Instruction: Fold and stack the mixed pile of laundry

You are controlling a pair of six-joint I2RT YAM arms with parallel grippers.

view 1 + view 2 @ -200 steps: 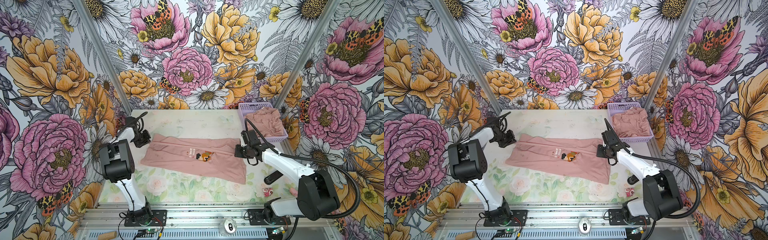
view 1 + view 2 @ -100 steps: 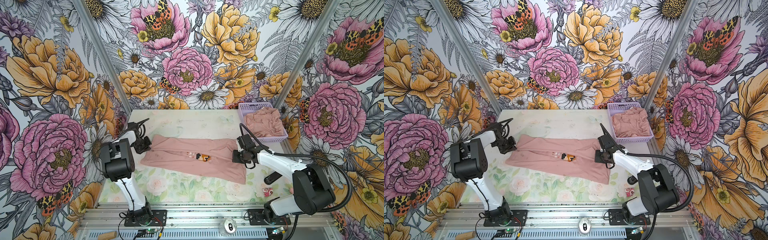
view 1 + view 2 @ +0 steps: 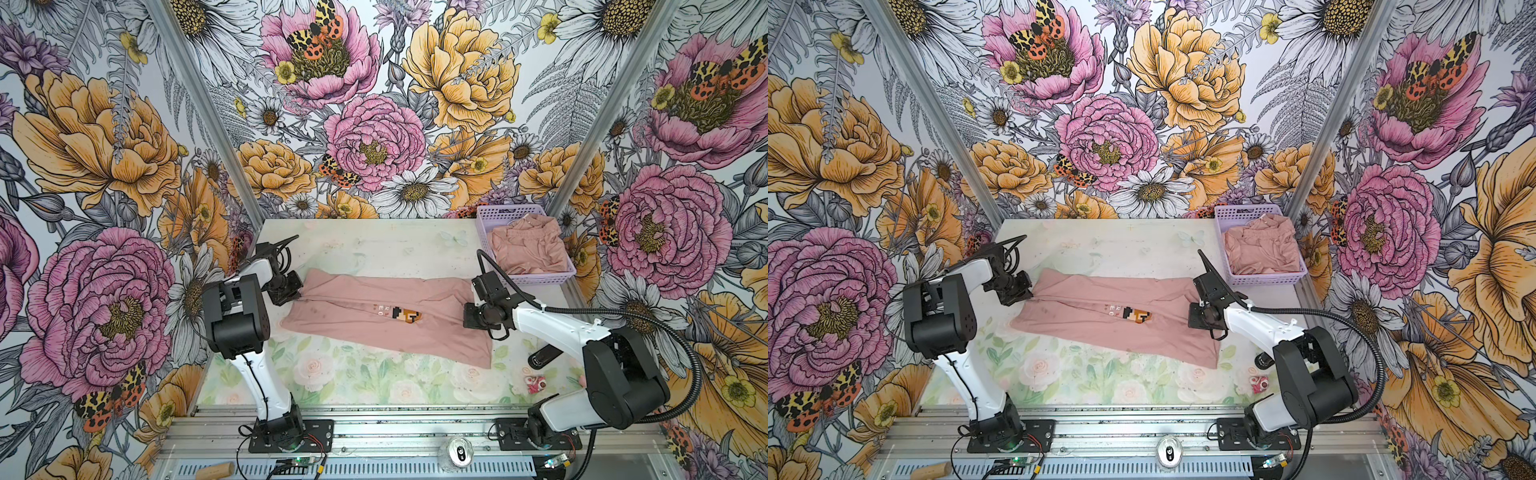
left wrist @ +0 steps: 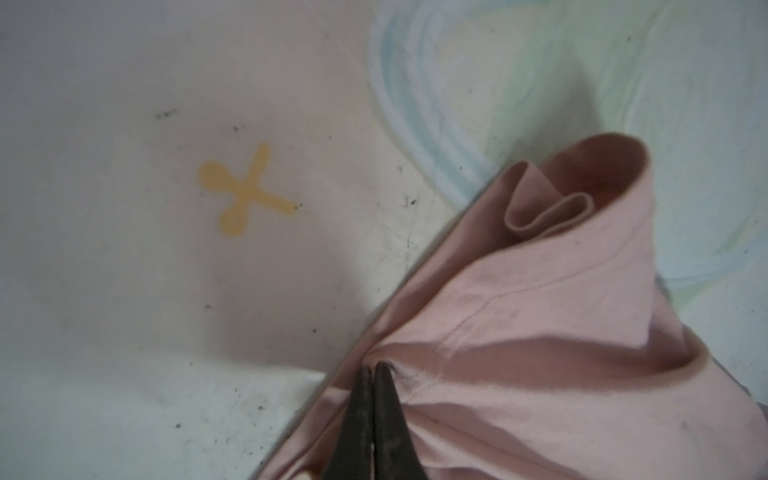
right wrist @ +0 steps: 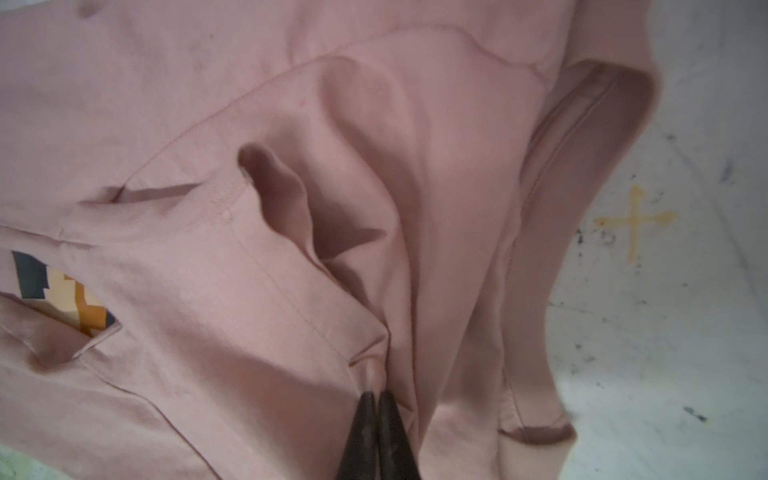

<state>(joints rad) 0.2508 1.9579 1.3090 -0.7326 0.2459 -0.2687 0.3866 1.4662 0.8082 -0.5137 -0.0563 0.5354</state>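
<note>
T-shirt (image 3: 374, 332) flat on the bench (image 3: 374, 249), long axis roughly 9-to-3 in both top views. Left gripper (image 4: 374, 368) pinches its 9 o'clock end, right gripper (image 5: 377, 395) pinches a fold at the 3 o'clock end. Next fold likely carries both ends toward 6. Other pink garments (image 3: 528, 249) sit in basket (image 3: 498, 212) at 2 o'clock.

The dusty-pink T-shirt (image 3: 353, 328) lies stretched lengthwise across the middle of the surface (image 3: 374, 249). Its far flap is folded over the front, partly covering the pixel-art figure (image 3: 406, 316). More pink garments (image 3: 528, 251) sit crumpled at the far right corner.
</note>
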